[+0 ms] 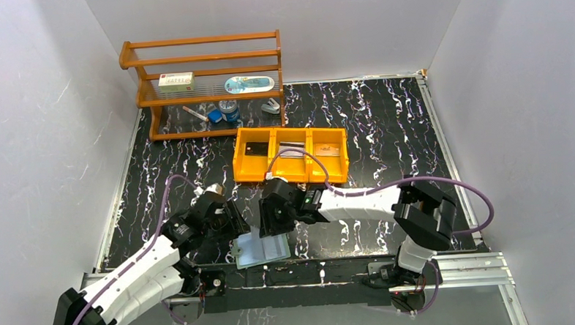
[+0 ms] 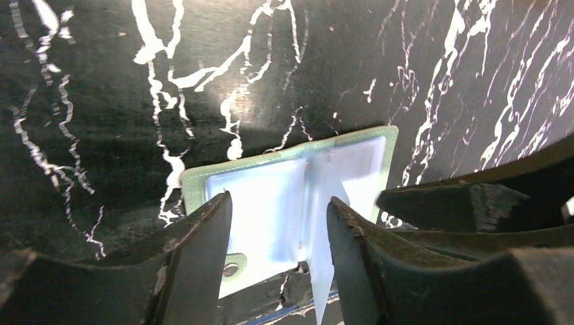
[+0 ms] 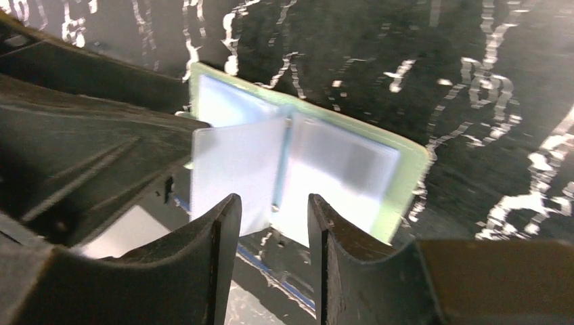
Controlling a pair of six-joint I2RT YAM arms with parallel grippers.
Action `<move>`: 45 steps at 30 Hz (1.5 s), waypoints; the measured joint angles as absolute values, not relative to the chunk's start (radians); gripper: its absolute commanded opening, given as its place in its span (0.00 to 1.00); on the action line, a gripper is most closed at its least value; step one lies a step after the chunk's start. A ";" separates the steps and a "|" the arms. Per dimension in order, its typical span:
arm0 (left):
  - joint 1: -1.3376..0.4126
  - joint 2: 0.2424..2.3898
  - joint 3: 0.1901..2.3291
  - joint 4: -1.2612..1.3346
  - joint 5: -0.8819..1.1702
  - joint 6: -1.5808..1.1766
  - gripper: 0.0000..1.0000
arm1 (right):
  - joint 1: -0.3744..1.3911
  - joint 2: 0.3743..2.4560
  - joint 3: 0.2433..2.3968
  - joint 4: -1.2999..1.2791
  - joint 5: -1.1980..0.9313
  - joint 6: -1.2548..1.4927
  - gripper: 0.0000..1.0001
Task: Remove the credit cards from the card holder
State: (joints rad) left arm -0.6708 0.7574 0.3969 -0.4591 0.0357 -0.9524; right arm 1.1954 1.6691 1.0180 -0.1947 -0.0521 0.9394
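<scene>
Near the near edge of the table [image 1: 386, 129], the green card holder [image 1: 261, 249] lies open, one clear inner flap standing up. The left tool [image 2: 279, 200] and right tool [image 3: 273, 198] hover over it, fingers apart, gripping nothing. Farther back, an orange tray [image 1: 291, 178] holds the black card [image 1: 254, 151], grey card [image 1: 291, 153] and tan card [image 1: 327, 151], one per compartment.

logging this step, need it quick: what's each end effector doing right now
left end effector: open, over the card holder, holding nothing
right end effector: open, over the same card holder, holding nothing
</scene>
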 measured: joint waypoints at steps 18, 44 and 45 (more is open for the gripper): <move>-0.671 0.778 0.397 -0.601 -0.051 -1.120 0.58 | 1.195 1.630 0.987 -0.311 0.039 0.971 0.53; -0.672 0.778 0.323 -0.474 0.079 -1.103 0.32 | 1.193 1.649 0.997 -0.384 0.092 0.969 0.56; -0.672 0.779 0.322 -0.469 0.081 -1.102 0.32 | 1.193 1.643 0.998 -0.395 0.101 0.969 0.55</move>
State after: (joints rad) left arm -0.6716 0.7792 0.3218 -0.4694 0.0811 -1.1023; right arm 1.1934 1.6432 0.9981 -0.3954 0.1009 0.9691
